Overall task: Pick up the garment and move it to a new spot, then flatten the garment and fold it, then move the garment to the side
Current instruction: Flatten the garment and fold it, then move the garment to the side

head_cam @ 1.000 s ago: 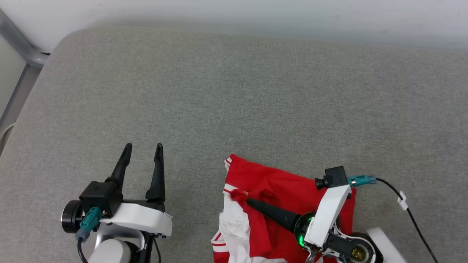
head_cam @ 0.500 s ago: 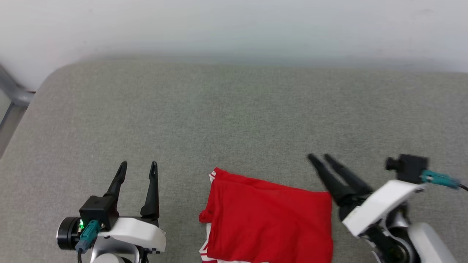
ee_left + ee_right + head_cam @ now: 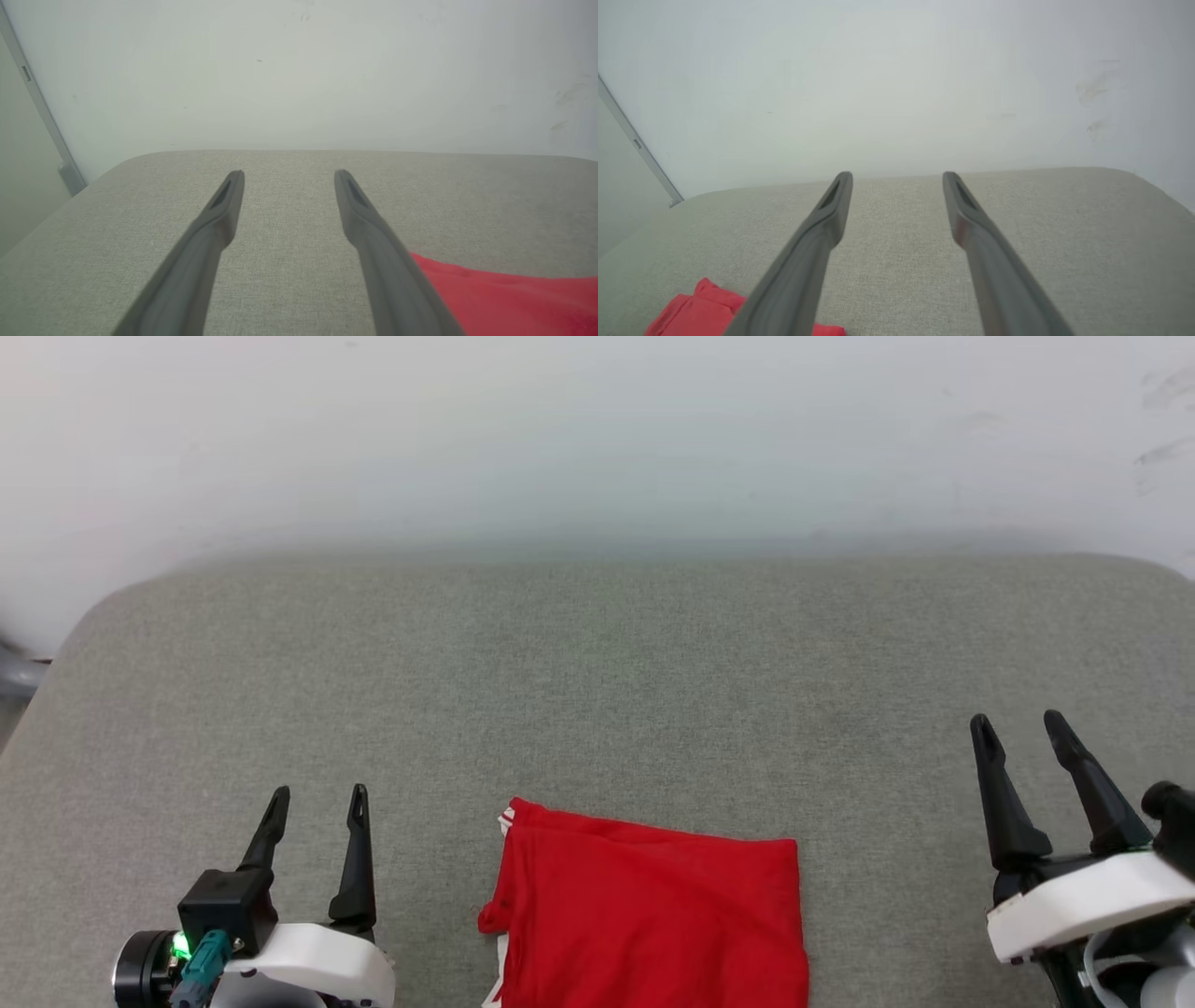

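The garment (image 3: pixel 653 919) lies folded into a red rectangle at the near middle of the grey cushion, with a strip of white trim along its left edge. Its red cloth also appears at the lower right of the left wrist view (image 3: pixel 509 298) and the lower left of the right wrist view (image 3: pixel 700 312). My left gripper (image 3: pixel 317 795) stands open to the left of the garment, nothing between its fingers (image 3: pixel 224 205). Off to the right, well apart from the cloth, my right gripper (image 3: pixel 1018 721) is open and empty too, fingers (image 3: pixel 836 200) pointing toward the wall.
The grey cushioned surface (image 3: pixel 597 681) stretches wide behind the garment up to a white wall (image 3: pixel 597 439). A grey metal frame post (image 3: pixel 42 112) stands at the far left past the cushion's rounded corner.
My right gripper lifted off the red cloth and swung out to the right. The garment now lies flat as a folded rectangle. The head camera tilted up, showing more wall.
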Robot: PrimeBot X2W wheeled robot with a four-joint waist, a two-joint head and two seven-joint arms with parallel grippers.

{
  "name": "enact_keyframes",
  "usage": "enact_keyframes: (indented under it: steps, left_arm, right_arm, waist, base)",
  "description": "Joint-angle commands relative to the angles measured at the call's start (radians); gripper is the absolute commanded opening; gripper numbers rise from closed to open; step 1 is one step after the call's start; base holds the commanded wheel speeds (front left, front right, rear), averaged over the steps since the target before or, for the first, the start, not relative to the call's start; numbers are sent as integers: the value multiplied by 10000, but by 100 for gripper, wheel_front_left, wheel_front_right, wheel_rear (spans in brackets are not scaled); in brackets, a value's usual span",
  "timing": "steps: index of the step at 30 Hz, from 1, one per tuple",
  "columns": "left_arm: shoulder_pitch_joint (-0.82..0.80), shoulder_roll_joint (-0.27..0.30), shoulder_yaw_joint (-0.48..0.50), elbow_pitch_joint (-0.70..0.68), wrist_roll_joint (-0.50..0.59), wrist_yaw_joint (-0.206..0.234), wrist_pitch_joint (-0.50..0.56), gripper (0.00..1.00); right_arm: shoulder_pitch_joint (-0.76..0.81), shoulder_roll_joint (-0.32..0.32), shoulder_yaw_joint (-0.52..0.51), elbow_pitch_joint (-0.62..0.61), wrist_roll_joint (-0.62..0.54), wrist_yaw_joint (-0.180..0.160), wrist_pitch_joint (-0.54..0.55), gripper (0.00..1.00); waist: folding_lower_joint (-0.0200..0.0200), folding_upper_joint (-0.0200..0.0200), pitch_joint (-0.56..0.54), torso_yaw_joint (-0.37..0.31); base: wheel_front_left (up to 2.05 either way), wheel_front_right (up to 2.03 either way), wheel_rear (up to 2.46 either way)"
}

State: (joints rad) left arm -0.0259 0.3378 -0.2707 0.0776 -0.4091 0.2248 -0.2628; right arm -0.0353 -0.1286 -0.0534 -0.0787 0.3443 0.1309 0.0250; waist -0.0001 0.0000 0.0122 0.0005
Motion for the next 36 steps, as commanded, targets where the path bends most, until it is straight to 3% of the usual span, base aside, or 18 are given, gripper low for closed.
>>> enact_keyframes:
  steps: [1,9,23,30,36]
  left_arm:
    - [182,40,22,-13,48,59,-19,100]
    - [429,70,22,288,71,54,-22,100]
    - [374,-114,69,525,71,-109,-24,100]
    - [45,-175,58,558,113,-228,-24,100]
    - [-340,-200,180,392,160,-389,-25,100]
  right_arm:
    - [265,72,-56,-235,-488,-5,-123,100]
    - [1119,383,-110,-714,-1519,-7,-333,100]
    - [1145,576,-188,-653,-1663,-7,-269,100]
    - [1276,362,-902,-46,-503,-5,416,100]
    - [1328,-226,-778,693,1106,-5,2153,100]
  waist:
    - [1,0,-138,-70]
    - [1,0,-357,-119]
    - [1,0,-416,-114]
    - [1,0,-221,49]
    - [1,0,368,235]
  base:
    - [0,0,0]
    - [0,0,0]
    - [0,0,0]
    - [0,0,0]
    - [0,0,0]
